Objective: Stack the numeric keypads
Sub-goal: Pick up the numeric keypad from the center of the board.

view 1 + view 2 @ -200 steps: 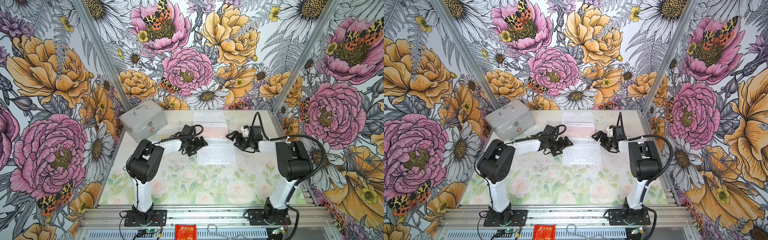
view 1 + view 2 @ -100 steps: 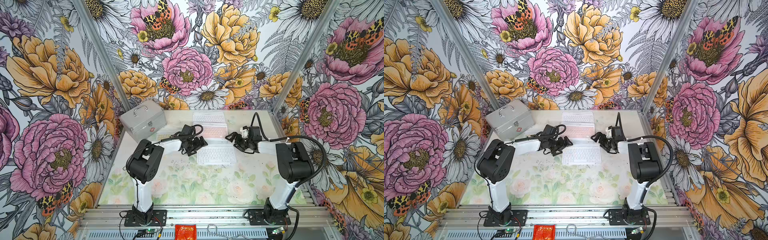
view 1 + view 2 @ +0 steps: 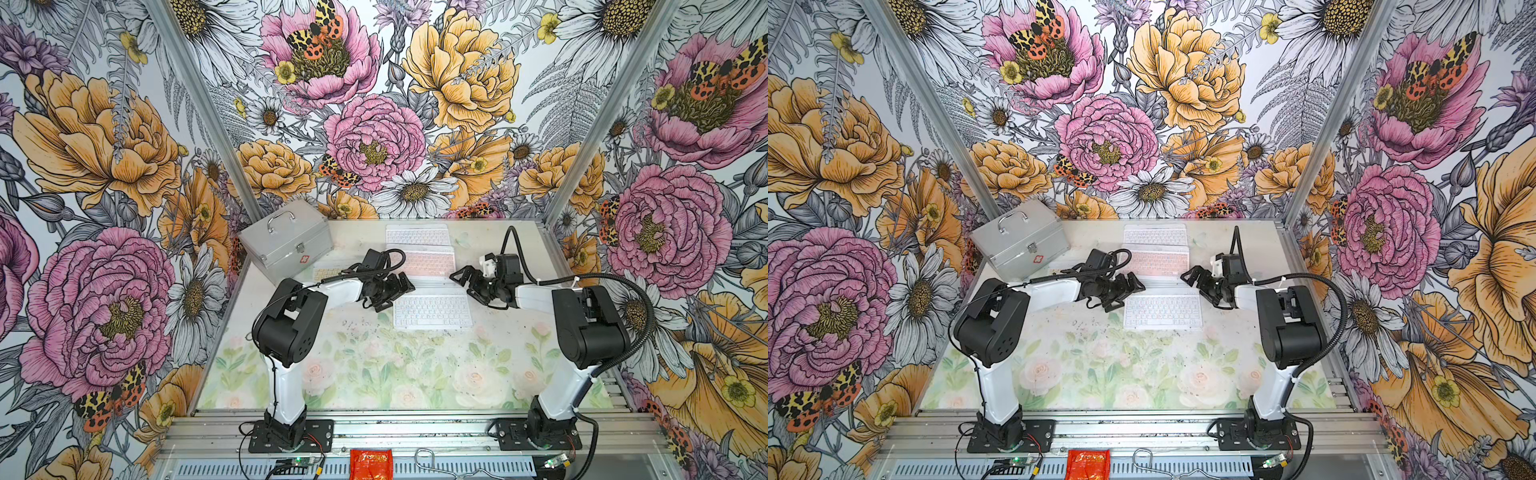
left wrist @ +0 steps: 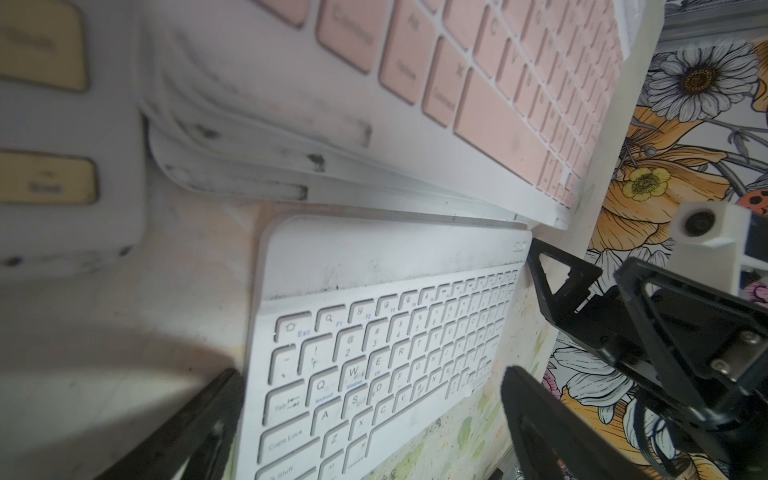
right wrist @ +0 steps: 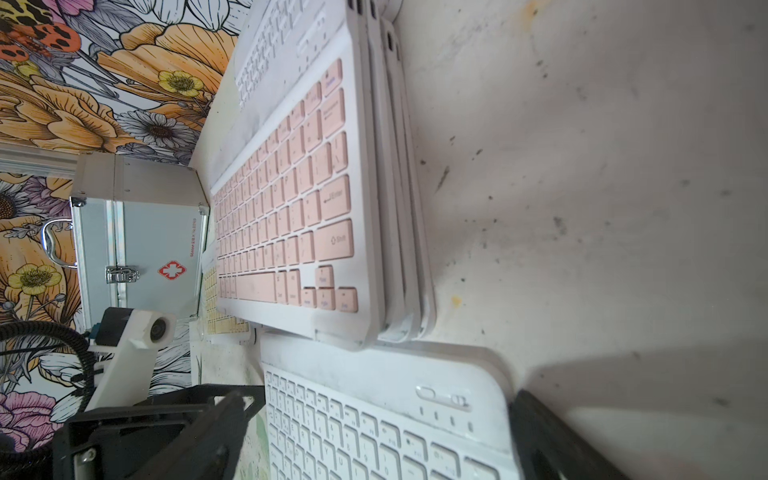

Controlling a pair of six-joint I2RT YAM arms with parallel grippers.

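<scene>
While both arms reach toward the middle of the table [image 3: 415, 374], neither tool grips anything. The left gripper [image 3: 395, 293] has its jaws spread wide just left of the near white keypad [image 3: 432, 312], and the right gripper [image 3: 466, 286] has its jaws equally spread at that keypad's far right corner. In both top views this white keypad lies flat, alone, keys up, directly on the near side of the stack.

The stack [image 5: 399, 208] sits mid-table with the pink keypad [image 3: 422, 264] on top. The right wrist view shows the edges of several more white frames fanned out under it, not squarely lined up. The near white keypad's far edge lies close against the stack's near side. Another white keypad [image 3: 417, 235] lies flat beyond the stack, near the far wall. A yellow keypad [image 3: 327, 273] lies left of the stack, partly hidden by the left arm, just in front of the silver case [image 3: 286, 245] in the far left corner.
</scene>
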